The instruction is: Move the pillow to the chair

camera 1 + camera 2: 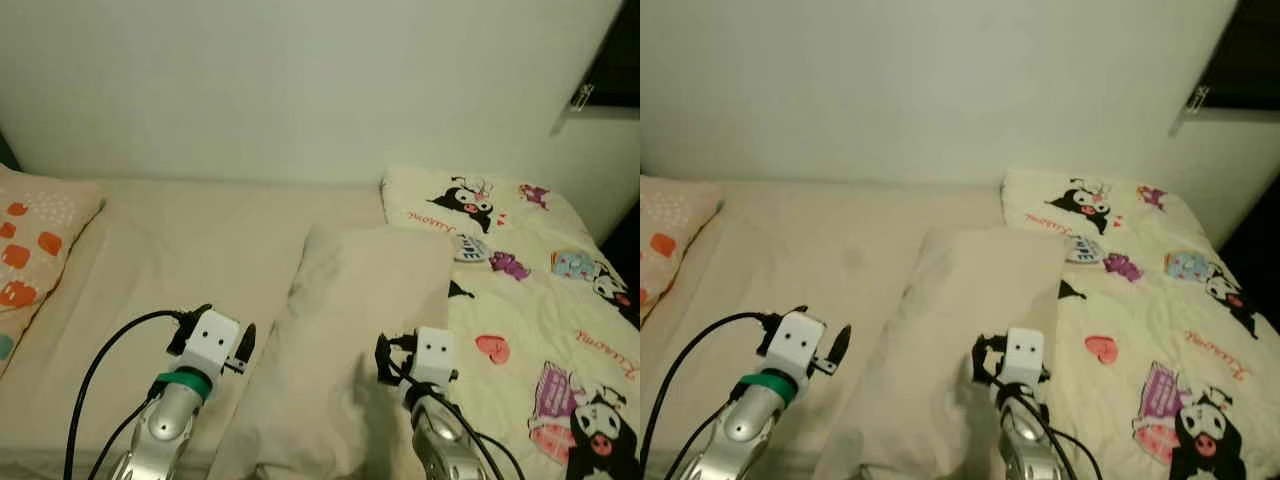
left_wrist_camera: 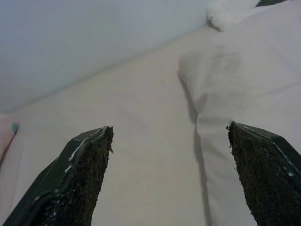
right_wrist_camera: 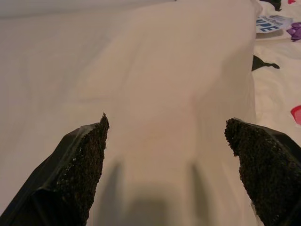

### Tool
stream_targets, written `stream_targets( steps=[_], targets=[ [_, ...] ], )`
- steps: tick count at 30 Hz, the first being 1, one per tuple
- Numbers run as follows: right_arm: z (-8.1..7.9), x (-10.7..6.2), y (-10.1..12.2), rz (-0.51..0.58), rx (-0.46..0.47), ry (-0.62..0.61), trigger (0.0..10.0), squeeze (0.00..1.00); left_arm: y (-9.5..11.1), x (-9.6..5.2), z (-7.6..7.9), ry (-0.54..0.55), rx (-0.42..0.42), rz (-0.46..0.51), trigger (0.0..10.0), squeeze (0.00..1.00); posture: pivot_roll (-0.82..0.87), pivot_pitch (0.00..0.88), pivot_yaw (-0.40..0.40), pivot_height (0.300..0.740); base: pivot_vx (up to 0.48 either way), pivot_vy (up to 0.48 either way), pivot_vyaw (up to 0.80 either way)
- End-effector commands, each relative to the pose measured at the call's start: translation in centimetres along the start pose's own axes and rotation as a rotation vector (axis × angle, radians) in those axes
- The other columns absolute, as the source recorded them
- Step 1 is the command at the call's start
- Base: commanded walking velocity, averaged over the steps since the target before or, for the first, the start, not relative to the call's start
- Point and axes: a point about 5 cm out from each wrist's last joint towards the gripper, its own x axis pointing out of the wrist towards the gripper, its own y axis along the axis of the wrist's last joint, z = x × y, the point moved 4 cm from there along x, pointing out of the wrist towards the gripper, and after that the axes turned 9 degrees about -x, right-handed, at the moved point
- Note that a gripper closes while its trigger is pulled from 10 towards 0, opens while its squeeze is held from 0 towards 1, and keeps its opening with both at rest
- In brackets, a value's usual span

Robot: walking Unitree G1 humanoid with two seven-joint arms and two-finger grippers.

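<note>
Fingers spread wide and empty on both the left gripper (image 2: 169, 179) and right gripper (image 3: 167, 169), poised over the cream pillow (image 1: 350, 340) on the bed (image 1: 190, 260): the reach step, so closing in around its near end looks next.

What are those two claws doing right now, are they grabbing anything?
Left claw: open, holding nothing, at the plain pillow's left edge.
Right claw: open, holding nothing, over the same pillow.

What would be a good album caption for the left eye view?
Both grippers, left and right, jaws open, poised at either side of a plain cream pillow lying on the bed.
</note>
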Motion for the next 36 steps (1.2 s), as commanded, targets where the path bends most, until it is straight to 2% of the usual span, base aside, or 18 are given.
stream_targets(
  steps=[1,9,16,18,22,29,36],
  targets=[
    [0.4,-0.3,-0.6,-0.014,0.016,-0.014,10.0,0.0,-0.8,-0.2,-0.2,0.015,-0.002,-0.034,10.0,0.0,0.04,0.029,0.034,0.645,0.0,0.0,0.0],
    [0.3,-0.3,-0.6,-0.013,0.022,-0.015,10.0,0.0,-1.7,-0.3,-1.8,0.143,-0.101,-0.073,10.0,0.0,0.04,0.032,0.036,0.62,0.0,0.0,0.0],
    [0.3,-0.4,-0.6,-0.01,0.023,-0.023,10.0,0.0,-2.0,-0.2,-2.3,0.171,-0.114,-0.076,10.0,0.0,0.03,0.037,0.043,0.62,0.0,0.0,0.0],
    [1.0,-0.4,-0.3,0.005,-0.01,-0.063,10.0,0.0,-2.0,-0.1,-2.4,0.176,-0.117,-0.079,10.0,0.0,0.02,0.042,0.044,0.62,0.0,0.0,0.0],
    [1.1,-0.4,0.0,0.015,-0.023,-0.06,10.0,0.0,-1.8,0.0,-2.8,0.196,-0.107,-0.069,10.0,0.0,0.02,0.056,0.041,0.62,0.0,0.0,0.0],
    [0.8,-0.1,0.4,0.02,0.029,-0.027,10.0,0.0,-0.9,0.5,-4.0,0.228,-0.09,-0.02,10.0,0.0,0.02,0.077,0.036,0.62,0.0,0.0,0.0],
    [0.2,0.1,1.4,0.058,0.052,-0.011,10.0,0.0,-0.2,0.4,-4.2,0.21,-0.138,0.021,10.0,0.0,0.01,0.102,0.033,0.602,0.0,0.0,-0.06]
  ],
)
